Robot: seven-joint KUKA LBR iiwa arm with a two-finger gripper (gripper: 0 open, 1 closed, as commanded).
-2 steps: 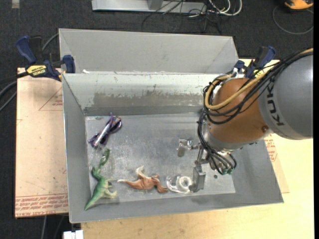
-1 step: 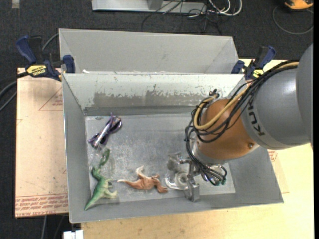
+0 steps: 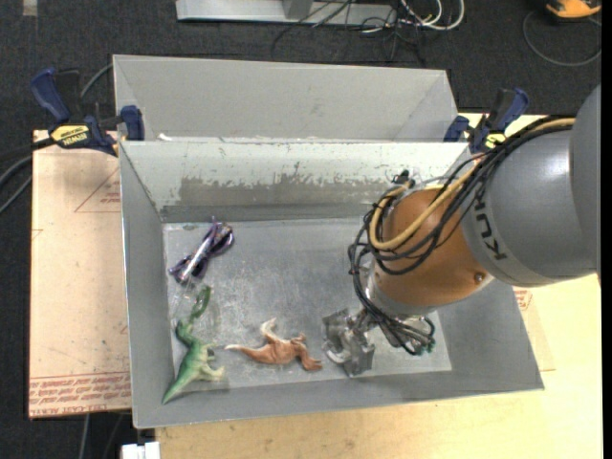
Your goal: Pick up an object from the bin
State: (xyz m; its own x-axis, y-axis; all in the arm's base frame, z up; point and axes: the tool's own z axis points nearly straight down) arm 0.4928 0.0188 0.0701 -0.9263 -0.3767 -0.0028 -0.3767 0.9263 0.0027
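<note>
My gripper [image 3: 346,344] hangs low over the bin floor near the front wall, right of centre, its metal fingers pointing down toward the bare floor. Nothing shows between them. Just to its left lies a brown toy dinosaur [image 3: 277,350] on its side, its head end close to the fingers. Further left, in the front left corner, lies a green toy dinosaur [image 3: 194,361]. A purple pair of toy glasses [image 3: 203,252] rests near the back left of the floor.
A curved part of the green dinosaur reaches toward the purple glasses. The arm's orange cover and cables hang over the right half of the bin and hide the floor there.
</note>
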